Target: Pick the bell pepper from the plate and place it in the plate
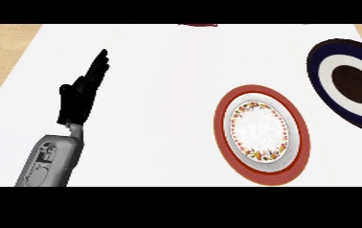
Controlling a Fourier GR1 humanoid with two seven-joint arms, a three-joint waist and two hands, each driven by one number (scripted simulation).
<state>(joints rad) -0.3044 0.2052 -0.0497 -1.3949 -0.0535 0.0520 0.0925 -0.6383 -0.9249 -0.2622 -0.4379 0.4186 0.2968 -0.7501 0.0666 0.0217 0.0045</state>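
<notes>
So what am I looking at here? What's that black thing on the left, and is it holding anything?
You are looking steeply down at a white counter, as if through the robot's own eyes. The black shape is the robot's left hand, on the end of a grey forearm that comes in from the lower edge. Its fingers are straight and point up. It is resting and holds nothing. The right hand is out of the picture.

Two plates lie on the counter. A red-rimmed plate with a flower border sits right of the middle. A blue-rimmed plate is cut off by the right edge. Both look bare, and no pepper shows anywhere. At the top edge there is a dark red sliver, but too little of it shows to name it.
</notes>
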